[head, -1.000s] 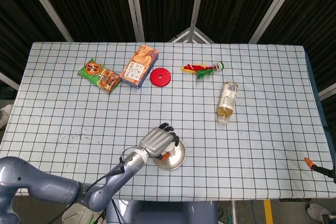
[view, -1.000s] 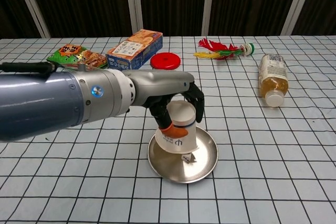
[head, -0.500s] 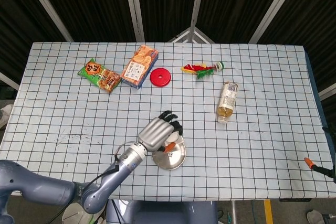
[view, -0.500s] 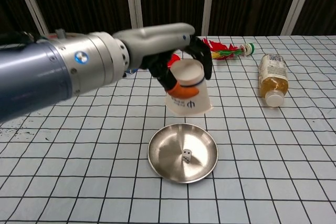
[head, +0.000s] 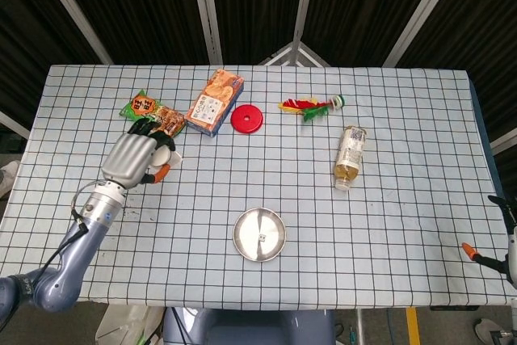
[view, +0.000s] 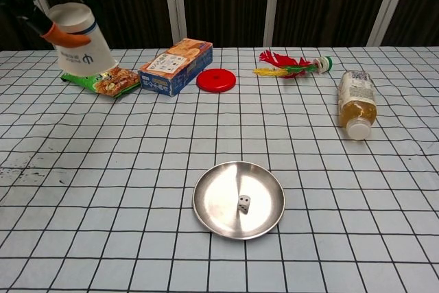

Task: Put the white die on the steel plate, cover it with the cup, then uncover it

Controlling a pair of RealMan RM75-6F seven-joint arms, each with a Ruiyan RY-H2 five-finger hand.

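Observation:
The steel plate lies near the table's front edge, and the white die sits uncovered on it. My left hand is far left of the plate, in the air over the table's left side. It grips the white paper cup mouth down. In the chest view the cup hangs at the top left with an orange fingertip on its side. Of my right hand, an orange-tipped finger, a black finger and part of the palm show at the right edge.
A snack packet lies just beyond the cup. An orange box, a red disc and a feathered toy line the back. A drink bottle lies at the right.
My left hand has lifted the cup off the plate and carried it far to the left. The die, half hidden before, now stands in the open on the plate.

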